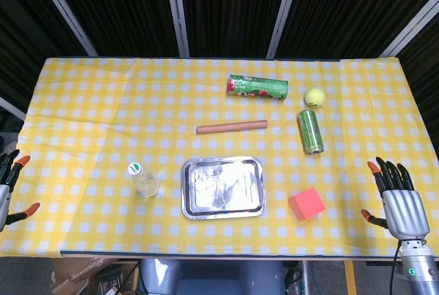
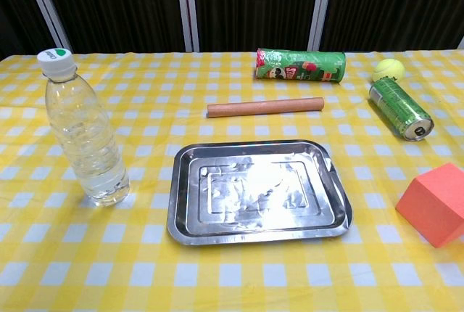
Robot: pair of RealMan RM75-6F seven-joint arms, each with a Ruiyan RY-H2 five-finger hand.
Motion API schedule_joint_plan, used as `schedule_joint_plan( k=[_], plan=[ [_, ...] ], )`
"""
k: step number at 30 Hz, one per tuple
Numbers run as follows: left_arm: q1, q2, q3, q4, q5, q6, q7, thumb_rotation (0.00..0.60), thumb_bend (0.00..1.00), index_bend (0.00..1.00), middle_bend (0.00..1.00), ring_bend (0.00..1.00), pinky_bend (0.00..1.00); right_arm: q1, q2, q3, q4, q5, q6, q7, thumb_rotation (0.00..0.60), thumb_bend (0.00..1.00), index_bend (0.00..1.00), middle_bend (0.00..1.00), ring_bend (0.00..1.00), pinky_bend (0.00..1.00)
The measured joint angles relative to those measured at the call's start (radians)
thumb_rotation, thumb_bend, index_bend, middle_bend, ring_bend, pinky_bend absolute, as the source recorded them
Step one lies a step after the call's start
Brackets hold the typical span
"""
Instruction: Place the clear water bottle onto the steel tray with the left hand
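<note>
Yellow-and-white checked cloth covers the counter (image 1: 103,103), with dark slatted panels behind it. From my head view, the clear plastic water bottle with a white cap (image 1: 143,180) stands upright just left of the rectangular steel tray (image 1: 222,187), apart from it. My left hand (image 1: 9,189) hangs at the counter's left edge, mostly cut off by the frame, its orange-tipped fingers (image 1: 22,160) spread and holding nothing. My right hand (image 1: 399,199) sits at the right edge, fingers fanned apart, empty too. Beyond the tray lies a brown wooden rod (image 1: 232,127), then a green cylindrical crisp tube (image 1: 257,87) on its side, a yellow tennis ball (image 1: 315,97) and a green drinks can (image 1: 310,131) lying down; a red foam cube (image 1: 306,203) sits right of the tray. From my chest view, neither hand shows; the bottle (image 2: 82,135) stands left of the tray (image 2: 257,192), with the rod (image 2: 265,107), tube (image 2: 300,64), ball (image 2: 388,70), can (image 2: 400,108) and cube (image 2: 433,204) around.
</note>
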Motion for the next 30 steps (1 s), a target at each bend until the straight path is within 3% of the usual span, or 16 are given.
schedule_joint_plan(
  k=[15,30],
  plan=[
    [-0.024,-0.021,-0.001,0.001,-0.001,-0.038,0.012,0.6,0.17,0.1,0.0,0.0,0.0,-0.02,0.017,-0.003,-0.002,0.003,0.024,0.015,0.6,0.18,0.0,0.02,0.0,0.0],
    [-0.026,-0.019,0.006,0.025,0.007,-0.049,-0.125,0.6,0.17,0.08,0.0,0.0,0.0,-0.013,0.016,-0.007,-0.007,0.0,0.007,0.008,0.6,0.18,0.0,0.02,0.0,0.0]
  ],
)
